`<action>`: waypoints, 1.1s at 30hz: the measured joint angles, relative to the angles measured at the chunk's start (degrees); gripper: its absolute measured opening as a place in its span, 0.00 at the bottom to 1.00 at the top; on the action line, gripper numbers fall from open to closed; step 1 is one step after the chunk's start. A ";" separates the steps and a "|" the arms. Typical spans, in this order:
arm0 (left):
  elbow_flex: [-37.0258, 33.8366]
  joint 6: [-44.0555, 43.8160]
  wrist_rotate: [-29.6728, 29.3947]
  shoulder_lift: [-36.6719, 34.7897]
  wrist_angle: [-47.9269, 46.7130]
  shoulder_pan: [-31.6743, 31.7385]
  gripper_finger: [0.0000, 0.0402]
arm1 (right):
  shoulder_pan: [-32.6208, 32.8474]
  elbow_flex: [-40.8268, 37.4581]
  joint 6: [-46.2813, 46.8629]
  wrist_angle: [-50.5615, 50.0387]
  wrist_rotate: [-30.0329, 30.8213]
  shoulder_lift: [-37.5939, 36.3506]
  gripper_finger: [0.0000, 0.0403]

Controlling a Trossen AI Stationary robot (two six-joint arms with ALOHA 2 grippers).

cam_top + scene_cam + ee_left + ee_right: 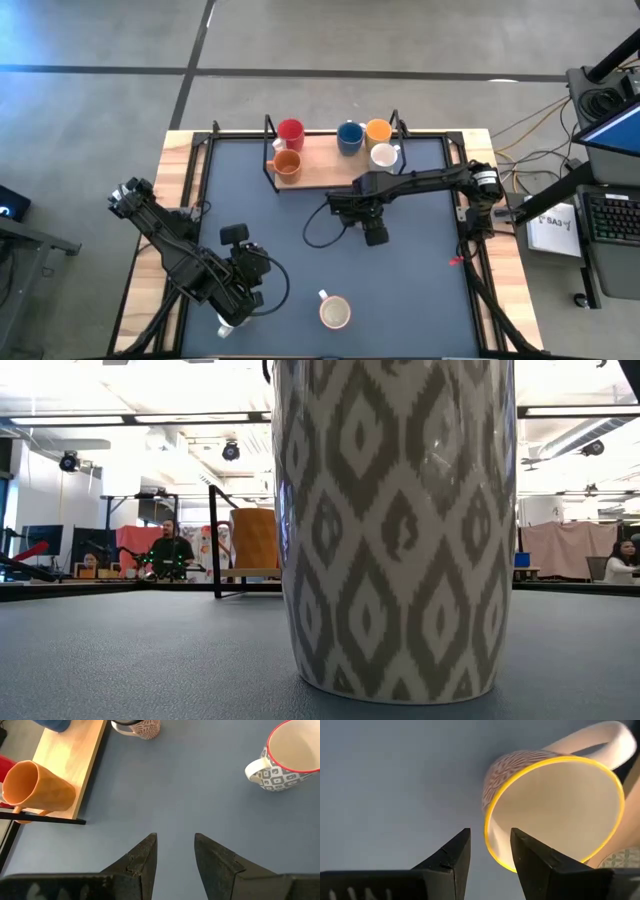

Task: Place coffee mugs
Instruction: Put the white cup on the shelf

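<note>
A cream mug with a brownish pattern and a yellow rim (555, 810) stands mid-table; the left wrist view catches its lower part (142, 729). My right gripper (490, 834) (375, 236) is above it, open, one finger on each side of the rim. A grey diamond-patterned mug with a red rim (292, 755) (335, 313) (395, 530) stands near the table's near edge. A wooden rack (330, 172) at the far edge holds a red mug (291, 131), two orange mugs (287, 165) (378, 130), a blue mug (349, 137) and a white mug (384, 156). My left gripper (175, 847) (255, 283) is open over bare table near the near-left corner. My right gripper comes down from above at the yellow rim (488, 842) on the side away from the handle (600, 740), one finger inside the mug and one outside. A strip of table shows between the outer finger (462, 845) and the wall. Whether the inner finger touches, I cannot tell.
The rack has black metal posts (268, 140) and a rail (42, 819) at its edge. A small white thing (226, 322) shows under my left arm. Cables run along the table's right side (470, 215). People sit far behind the table (172, 550).
</note>
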 joint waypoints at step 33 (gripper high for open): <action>0.00 -0.16 -0.02 0.00 0.00 0.00 0.28 | -0.72 -1.60 25.30 9.97 -3.48 0.02 0.12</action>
